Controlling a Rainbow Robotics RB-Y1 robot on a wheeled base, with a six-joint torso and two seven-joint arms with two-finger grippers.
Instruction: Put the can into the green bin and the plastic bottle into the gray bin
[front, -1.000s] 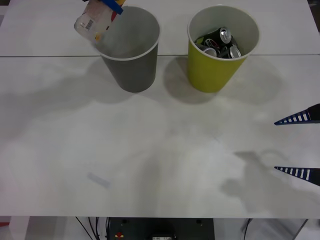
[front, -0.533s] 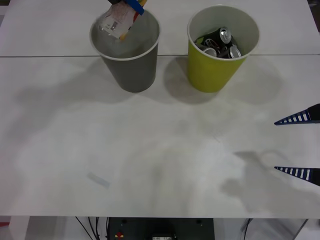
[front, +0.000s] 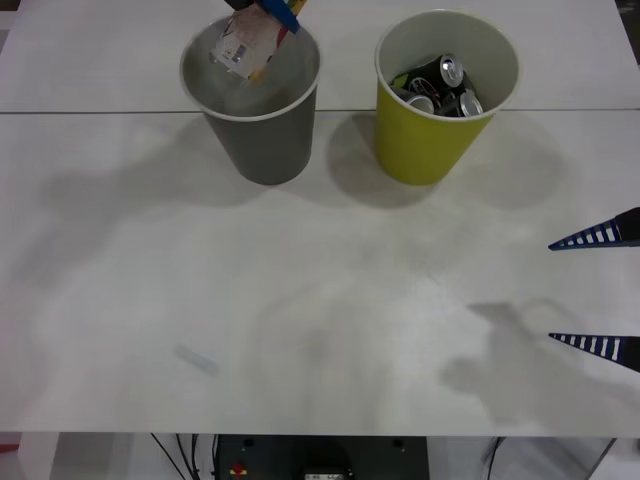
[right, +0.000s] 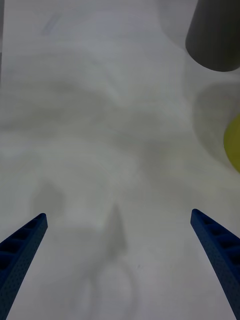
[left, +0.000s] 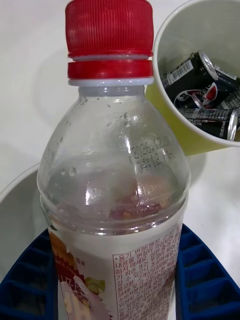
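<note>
I have the gray bin (front: 251, 100) under my left gripper (front: 272, 12), which is opening around the plastic bottle's body. The green bin (front: 446, 95) holds cans. Now I release. My right gripper (front: 597, 292) waits spread.

Left gripper (front: 268, 10) opening — right gripper (front: 598, 292) parked low, fingers (right: 216, 240) spread.

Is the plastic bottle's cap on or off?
On: the red cap sits screwed on the plastic bottle, being released by the left tool.
</note>
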